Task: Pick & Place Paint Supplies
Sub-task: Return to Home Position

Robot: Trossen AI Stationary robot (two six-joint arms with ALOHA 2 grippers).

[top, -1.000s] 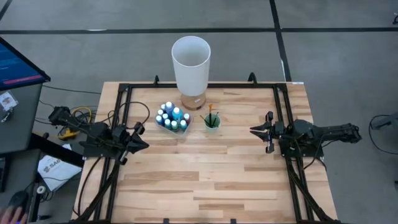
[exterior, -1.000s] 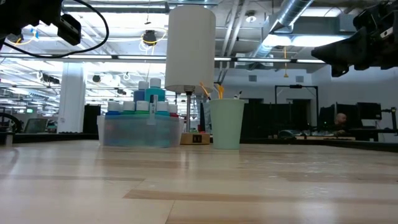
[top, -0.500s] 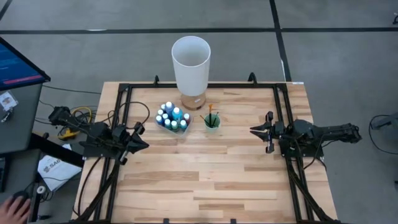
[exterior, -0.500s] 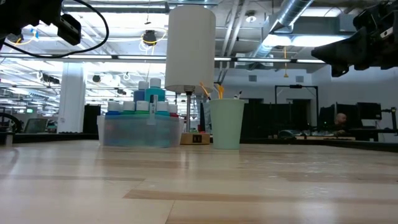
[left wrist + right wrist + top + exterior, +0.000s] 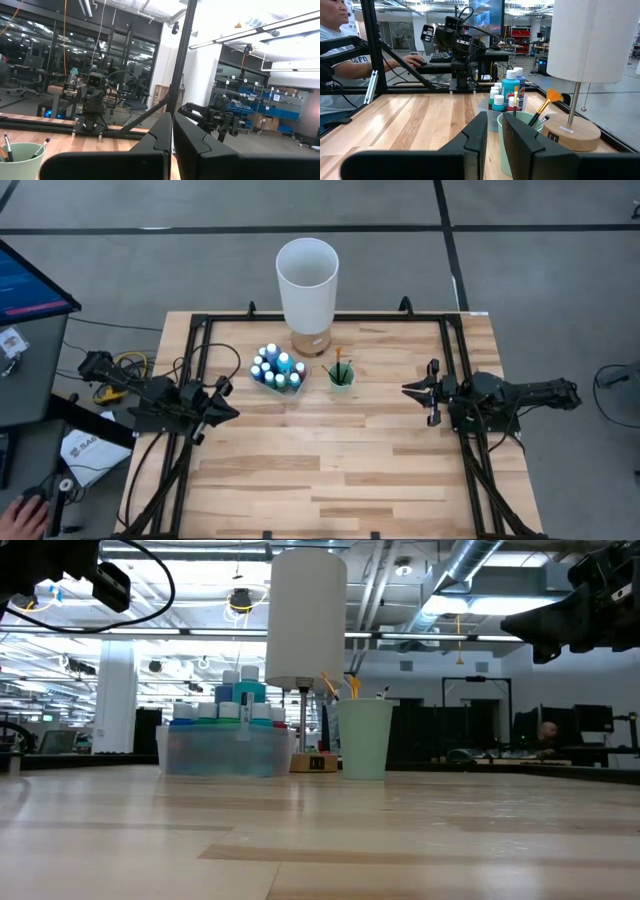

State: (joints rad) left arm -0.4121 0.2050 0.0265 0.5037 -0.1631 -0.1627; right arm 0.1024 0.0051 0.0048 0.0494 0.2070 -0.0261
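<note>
Pale wood planks make up the tabletop [image 5: 330,450], and a black metal frame [image 5: 325,317] runs along its far edge and down both sides. Wide bare wood lies between the two arms and runs on toward 6 o'clock. Grey floor shows all round. A person's hand [image 5: 20,510] rests by the 8 o'clock corner, off the tabletop. The left claw [image 5: 228,402] hangs at the 9 o'clock side, well apart from everything. Its two fingers [image 5: 160,137] are pressed together with nothing between them. The right claw [image 5: 410,390] hangs at the 3 o'clock side and points at the middle. Its fingers [image 5: 477,132] stand a little apart and hold nothing. All the paint things sit in the far half. The paint bottles [image 5: 277,368] with white caps stand packed in a clear tray [image 5: 225,752] at about 11 o'clock from the middle. The green cup [image 5: 341,376] stands just beside the tray, at its 3 o'clock. Three brushes [image 5: 540,112] lean in the cup, and the orange-tipped brush [image 5: 552,95] sticks up highest. A tall white lamp [image 5: 307,280] on a round wooden base stands near the far edge, at about 1 o'clock from the tray. A small white sticker [image 5: 565,129] sits on that base, but its writing is too small to read. The bottle labels cannot be read either.
</note>
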